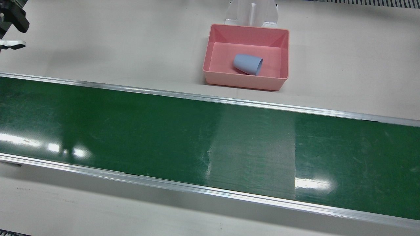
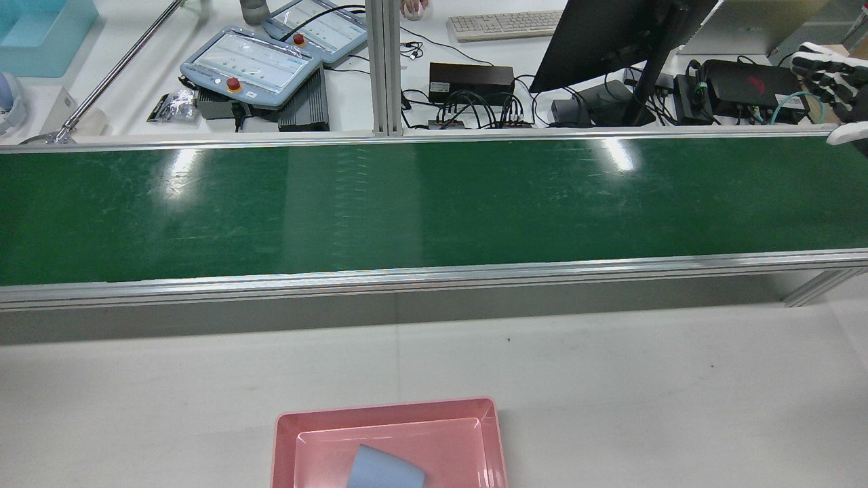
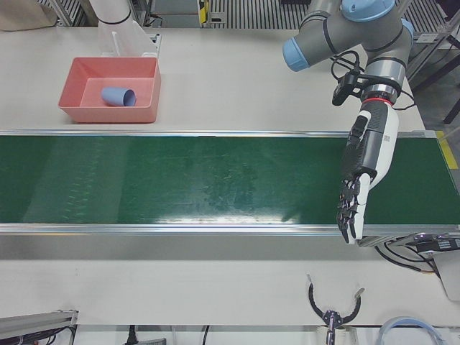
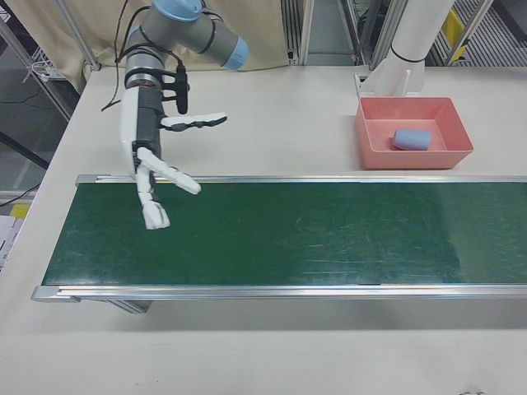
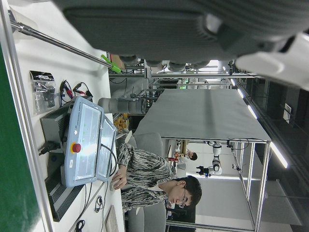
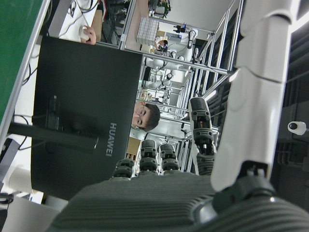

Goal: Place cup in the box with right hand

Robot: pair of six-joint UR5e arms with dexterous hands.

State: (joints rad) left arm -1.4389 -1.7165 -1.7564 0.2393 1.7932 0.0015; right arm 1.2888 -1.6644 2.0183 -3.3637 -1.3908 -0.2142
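Inside pink box [image 1: 210, 55]: blue cup [image 1: 248, 64] on its side, so placement looks done | right hand [image 4: 156, 173]: fingers spread, empty, over conveyor belt [image 4: 288, 234]; well clear | left hand [image 3: 359, 180]: fingers extended, empty

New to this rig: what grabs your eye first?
The long green conveyor belt spans the table. Behind it, the pale blue cup lies on its side inside the pink plastic box. Both hands, right hand and left hand, hang open over opposite belt ends.
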